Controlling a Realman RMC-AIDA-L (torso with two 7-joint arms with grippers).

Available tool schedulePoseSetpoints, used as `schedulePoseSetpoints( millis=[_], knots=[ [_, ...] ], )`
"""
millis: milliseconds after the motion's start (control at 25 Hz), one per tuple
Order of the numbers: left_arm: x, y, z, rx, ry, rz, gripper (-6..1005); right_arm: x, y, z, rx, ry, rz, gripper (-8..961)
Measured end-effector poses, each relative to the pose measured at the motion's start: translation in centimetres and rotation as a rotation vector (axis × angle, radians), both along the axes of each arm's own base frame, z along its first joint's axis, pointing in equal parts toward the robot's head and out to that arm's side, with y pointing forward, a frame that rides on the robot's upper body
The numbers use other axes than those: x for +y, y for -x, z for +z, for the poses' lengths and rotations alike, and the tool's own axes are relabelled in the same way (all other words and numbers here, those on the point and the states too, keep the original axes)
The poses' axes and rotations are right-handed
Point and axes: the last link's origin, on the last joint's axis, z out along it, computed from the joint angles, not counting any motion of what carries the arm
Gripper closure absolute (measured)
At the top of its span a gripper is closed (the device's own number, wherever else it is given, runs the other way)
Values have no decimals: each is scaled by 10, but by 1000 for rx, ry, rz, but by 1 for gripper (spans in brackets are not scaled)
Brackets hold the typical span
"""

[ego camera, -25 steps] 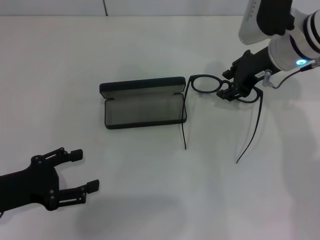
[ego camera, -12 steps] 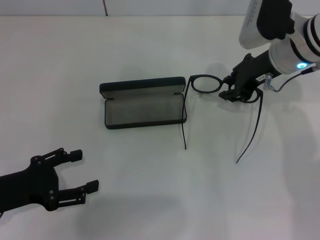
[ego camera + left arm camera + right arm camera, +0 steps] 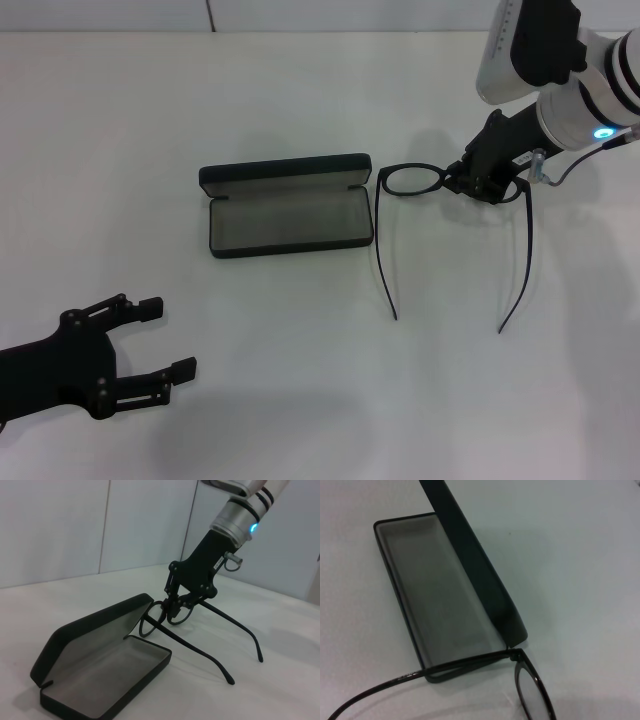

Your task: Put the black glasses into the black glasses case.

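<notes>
The black glasses (image 3: 410,180) hang from my right gripper (image 3: 478,183), which is shut on the frame near the bridge, just right of the case. Both temple arms stretch toward the table's near side. In the left wrist view the glasses (image 3: 195,647) tilt under the right gripper (image 3: 177,605), with the temple tips low over the table. The black glasses case (image 3: 285,215) lies open at the middle, its lid standing along the far side and its grey inside bare. The right wrist view shows the case (image 3: 445,605) with one hinge of the glasses (image 3: 519,656) beside its end. My left gripper (image 3: 170,340) is open at the near left.
The white table (image 3: 300,380) carries nothing besides the case and the glasses. A wall runs along the table's far edge (image 3: 210,30).
The right gripper has closed further on the glasses. The temple arms swung to the right, away from the case's end. The left arm has not moved.
</notes>
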Motion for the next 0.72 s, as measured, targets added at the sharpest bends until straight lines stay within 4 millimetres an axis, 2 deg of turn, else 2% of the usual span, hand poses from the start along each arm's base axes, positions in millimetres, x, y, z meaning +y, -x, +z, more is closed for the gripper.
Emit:
schedulePoseSetpoints(
  millis=[80,280,720],
  knots=[
    [0,0,0,1,0,1,209,0,1,0,0,2,2,846],
    [0,1,0,0,2,5,212,0,2,4,5,8,1,850],
    [-2,1,0,-5,2,11,220,-4,-4,36,118,-25,-75,859]
  ],
)
